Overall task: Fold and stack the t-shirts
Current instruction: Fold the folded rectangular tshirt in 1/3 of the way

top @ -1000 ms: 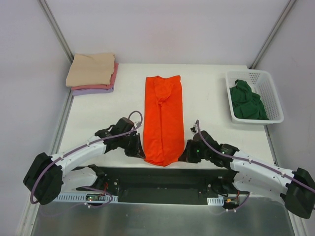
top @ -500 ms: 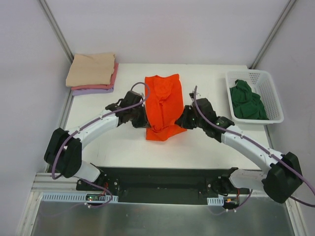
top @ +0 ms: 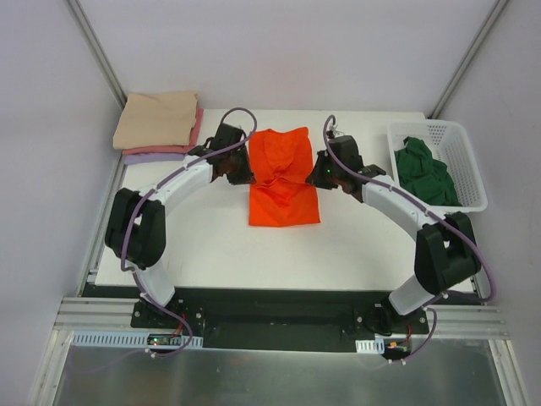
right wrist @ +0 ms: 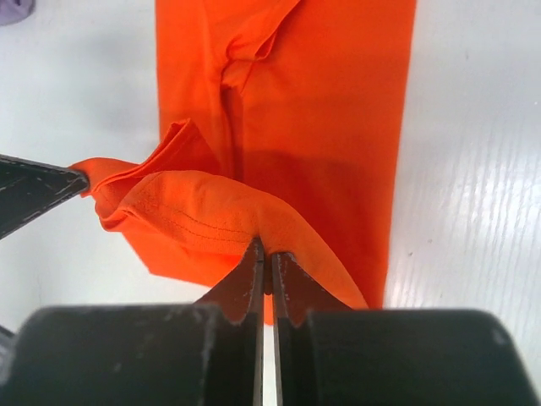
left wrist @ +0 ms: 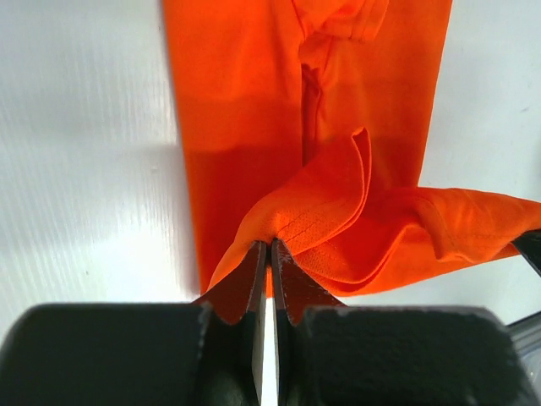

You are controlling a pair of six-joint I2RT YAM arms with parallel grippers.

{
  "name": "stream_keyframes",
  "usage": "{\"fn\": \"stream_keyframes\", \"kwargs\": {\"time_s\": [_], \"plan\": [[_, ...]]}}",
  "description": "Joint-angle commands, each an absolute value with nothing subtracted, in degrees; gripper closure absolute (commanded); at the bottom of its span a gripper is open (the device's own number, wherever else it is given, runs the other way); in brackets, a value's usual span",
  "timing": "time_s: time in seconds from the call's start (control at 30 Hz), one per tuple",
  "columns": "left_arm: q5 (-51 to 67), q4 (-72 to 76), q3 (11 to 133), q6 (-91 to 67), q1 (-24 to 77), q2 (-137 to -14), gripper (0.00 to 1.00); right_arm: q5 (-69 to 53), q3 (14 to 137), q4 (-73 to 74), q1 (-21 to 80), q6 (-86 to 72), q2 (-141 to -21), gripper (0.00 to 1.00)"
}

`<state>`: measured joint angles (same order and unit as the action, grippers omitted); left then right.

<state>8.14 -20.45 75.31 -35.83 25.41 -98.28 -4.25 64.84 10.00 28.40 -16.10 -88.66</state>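
the folded stack (top: 156, 125) of beige, pink and lavender t-shirts sits at the far left of the counter (top: 194, 245). the left tool (left wrist: 269, 245) is pinched shut on the left hem corner of the orange t-shirt (top: 283, 199), held up over the cloth. the shirt lies mid-counter, long axis near to far, collar at the far end, near half doubled over. the right tool (right wrist: 264, 247) clamps the hem's right corner. the dark green t-shirt (top: 427, 173) lies in the mesh basket (top: 427, 129) at the far right. the hem sags between the tools, so an uneven carry or a one-sided early release would likely leave the fold skewed or wrinkled.
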Motion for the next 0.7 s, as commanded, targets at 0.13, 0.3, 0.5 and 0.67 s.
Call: {"fn": "stream_keyframes", "kwargs": {"time_s": [0.13,0.3,0.5,0.67], "plan": [[6.0,-20.7,85.1,-31.1,23.7,-105.9,1.00,-2.1,72.2,7.5,26.2,-12.0,-96.1,1.00],[4.8,-20.9,88.2,-30.9,22.9,-109.6,1.00,-3.8,74.7,6.8,25.0,-12.2,-101.2,0.99],[4.3,-20.9,91.4,-30.2,22.2,-114.0,1.00,-4.3,76.1,4.0,23.7,-13.3,-105.5,0.99],[5.1,-21.2,93.2,-30.1,21.4,-116.9,1.00,-6.1,77.7,3.1,22.7,-13.6,-108.7,0.98]]}}
